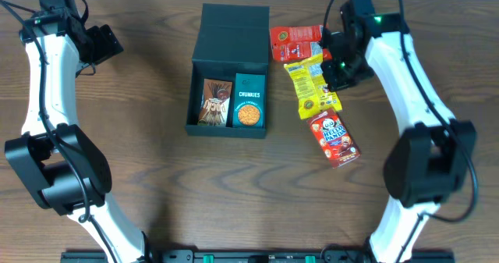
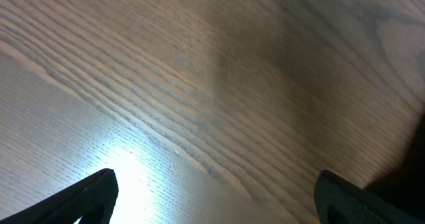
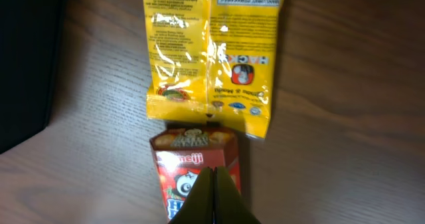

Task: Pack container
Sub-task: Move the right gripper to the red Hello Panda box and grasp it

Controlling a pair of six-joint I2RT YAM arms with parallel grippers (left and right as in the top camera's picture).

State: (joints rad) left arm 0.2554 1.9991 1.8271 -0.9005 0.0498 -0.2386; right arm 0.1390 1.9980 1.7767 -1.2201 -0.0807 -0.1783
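The container (image 1: 230, 68) is seen at the middle of the table (image 1: 148, 115) in the overhead view, its hinged lid (image 1: 235, 30) laid open on the far side. Two items are held inside it, side by side and filling the front part of the interior: a brown snack pack (image 1: 214, 102) on the left and a teal box marked "Chunkies" (image 1: 249, 107) on the right.

Three more packs are left on the table just to the right of the container. A red-orange pack (image 1: 296, 41) is set farthest back, a yellow pack (image 1: 312, 85) lies in front of it, and a red box with a panda picture (image 1: 334, 136) is placed nearest the front.

The right gripper (image 3: 214, 196) is held over this row with its fingers pressed together and nothing pinched between them. In the right wrist view, its tip is seen above the end of the red box, with the yellow pack just beyond; whether the box is touched cannot be told.

The left gripper (image 2: 214, 199) is held well apart from the container, over bare wood, with its fingers spread wide and nothing between them.
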